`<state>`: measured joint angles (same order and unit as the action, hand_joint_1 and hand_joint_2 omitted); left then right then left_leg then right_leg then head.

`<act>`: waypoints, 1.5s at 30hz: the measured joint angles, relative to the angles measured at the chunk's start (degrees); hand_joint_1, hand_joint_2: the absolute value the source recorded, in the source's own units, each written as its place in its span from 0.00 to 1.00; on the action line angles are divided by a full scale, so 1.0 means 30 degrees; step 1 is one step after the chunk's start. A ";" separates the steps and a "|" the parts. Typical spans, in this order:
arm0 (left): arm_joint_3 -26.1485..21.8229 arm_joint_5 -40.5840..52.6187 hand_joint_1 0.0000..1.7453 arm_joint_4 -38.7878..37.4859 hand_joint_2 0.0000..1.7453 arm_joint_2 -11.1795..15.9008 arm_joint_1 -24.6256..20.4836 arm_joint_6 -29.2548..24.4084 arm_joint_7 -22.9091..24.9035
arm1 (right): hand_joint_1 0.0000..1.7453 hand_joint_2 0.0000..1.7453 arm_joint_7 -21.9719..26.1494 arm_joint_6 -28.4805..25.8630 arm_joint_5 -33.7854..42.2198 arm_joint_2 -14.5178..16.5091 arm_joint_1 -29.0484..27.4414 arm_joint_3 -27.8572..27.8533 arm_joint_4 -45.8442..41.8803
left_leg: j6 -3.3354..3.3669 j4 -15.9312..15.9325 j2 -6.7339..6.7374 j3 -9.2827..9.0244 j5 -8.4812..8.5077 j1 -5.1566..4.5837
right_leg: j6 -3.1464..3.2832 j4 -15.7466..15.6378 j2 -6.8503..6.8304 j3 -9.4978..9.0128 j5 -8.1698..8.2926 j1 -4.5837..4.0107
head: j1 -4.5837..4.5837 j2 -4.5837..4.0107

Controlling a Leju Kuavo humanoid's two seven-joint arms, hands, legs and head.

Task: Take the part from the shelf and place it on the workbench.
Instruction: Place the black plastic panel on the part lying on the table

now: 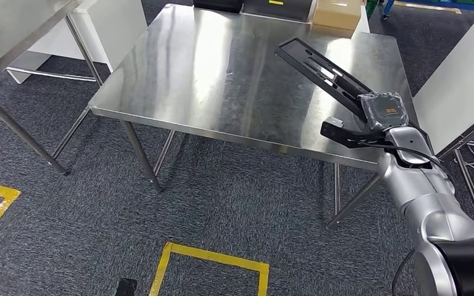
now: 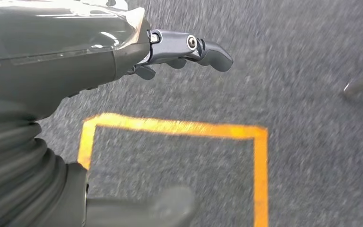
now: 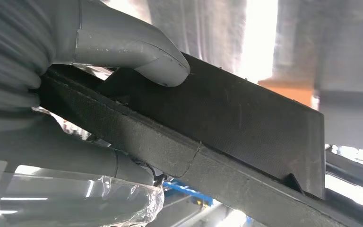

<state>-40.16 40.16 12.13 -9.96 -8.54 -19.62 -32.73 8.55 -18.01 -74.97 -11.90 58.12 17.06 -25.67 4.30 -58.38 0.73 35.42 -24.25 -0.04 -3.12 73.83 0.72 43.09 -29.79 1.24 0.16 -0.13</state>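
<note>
A long flat black part [image 1: 321, 65] with slots is held by my right hand [image 1: 379, 114] above the right side of the steel workbench [image 1: 222, 74]. Its far end reaches out over the tabletop, tilted, and its near end sticks out past my hand near the table's front edge. Up close in the right wrist view, the thumb [image 3: 137, 52] presses on the black part [image 3: 227, 123] and fingers curl under it. My left hand [image 2: 189, 49] hangs over the carpet, fingers apart, holding nothing.
A cardboard box [image 1: 339, 12] stands at the workbench's far right edge. A second steel table [image 1: 12, 31] is at the left. White panels [image 1: 463, 80] stand to the right. Yellow floor markings [image 1: 216, 256] lie on the grey carpet in front.
</note>
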 joint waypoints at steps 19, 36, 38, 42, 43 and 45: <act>0.0107 0.1020 0.00 -0.0013 1.00 0.0075 -0.0010 0.2109 0.1876 | 0.97 1.00 -0.0306 -0.0015 -0.0219 0.0175 0.0348 0.0031 0.0155 | -0.0427 0.0048 0.0360 0.0297 0.0402 -0.0128 | 0.0434 -0.5537 -0.0335 -0.3130 0.1708 -0.0376 | 0.0038 0.0000; 0.0348 0.1302 0.00 -0.0013 1.00 0.0071 0.0011 0.2230 0.2063 | 0.97 1.00 -0.0311 0.0029 -0.0332 0.0036 0.0279 0.0031 0.0184 | -0.0286 0.0643 0.0428 -0.0067 0.0520 0.0236 | -0.0326 -0.2144 -0.0348 -0.1183 0.0707 0.0199 | 0.0026 0.0000; 0.0348 0.1302 0.00 -0.0013 1.00 0.0078 0.0009 0.2228 0.2065 | 0.97 1.00 -0.0311 0.0035 -0.0341 0.0042 0.0309 0.0031 0.0189 | -0.0623 0.0367 0.0434 -0.0015 0.0299 0.0264 | -0.0623 -0.4582 -0.0499 -0.2387 0.1571 0.0324 | 0.0000 0.0000; 0.0339 0.1315 0.00 -0.0009 1.00 0.0124 0.0019 0.2149 0.2073 | 0.97 1.00 -0.0324 0.0042 -0.0381 0.0013 0.0235 0.0033 0.0209 | -0.1036 0.0079 0.0479 0.0089 0.0022 0.0246 | 0.0039 -0.5274 -0.0274 -0.2834 0.1578 0.0235 | 0.0089 0.0000; 0.0339 0.1320 0.00 -0.0009 1.00 0.0127 0.0022 0.2124 0.2073 | 0.97 1.00 -0.0328 0.0035 -0.0383 0.0018 0.0219 0.0035 0.0204 | -0.1102 -0.0101 0.0414 0.0182 -0.0098 0.0318 | 0.0162 -0.5259 -0.0207 -0.2884 0.1537 0.0264 | 0.0113 0.0000; 0.0337 0.1330 0.00 -0.0005 1.00 0.0138 0.0020 0.2109 0.2069 | 0.97 1.00 -0.0330 0.0024 -0.0384 0.0035 0.0255 0.0035 0.0193 | -0.1248 -0.1268 0.0161 0.0768 -0.0677 0.0408 | 0.0406 -0.5256 -0.0106 -0.3060 0.1423 0.0294 | 0.0148 0.0000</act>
<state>-39.15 44.15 12.11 -9.54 -8.48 -13.29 -26.52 7.56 -17.94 -76.12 -11.79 58.88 17.17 -25.09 0.56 -62.18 1.21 37.72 -26.28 1.18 -1.90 58.06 0.40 33.91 -25.52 2.12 0.60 -0.13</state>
